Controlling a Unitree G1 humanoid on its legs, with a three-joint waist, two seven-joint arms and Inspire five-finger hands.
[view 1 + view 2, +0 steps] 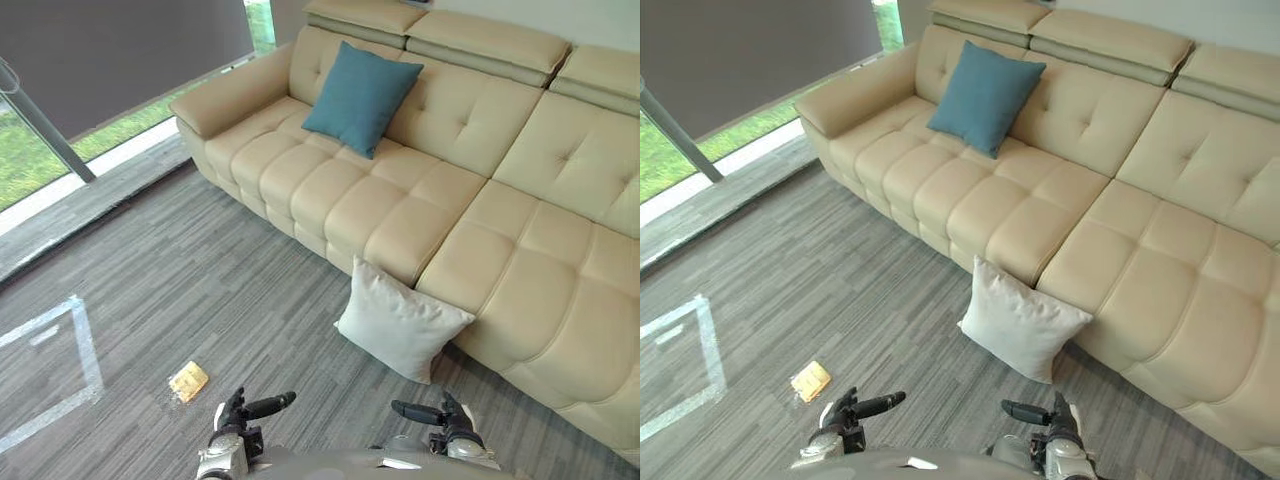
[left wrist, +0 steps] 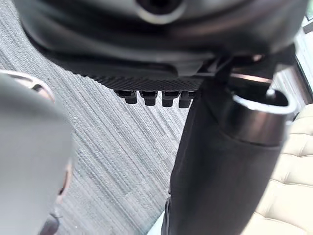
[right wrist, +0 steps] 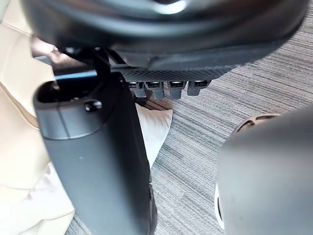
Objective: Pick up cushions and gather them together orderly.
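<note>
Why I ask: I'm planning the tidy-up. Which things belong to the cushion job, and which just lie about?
Job: teal cushion on the sofa; white cushion on the carpet, leaning against the sofa's front.
Lying about: small yellow object and white tape lines, both on the carpet.

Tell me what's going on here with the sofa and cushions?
A robot faces a beige sofa, its left robot hand and right robot hand low, open and empty. A white cushion stands on the carpet against the sofa's front; a teal cushion leans on the backrest. Neither has been picked up yet.
</note>
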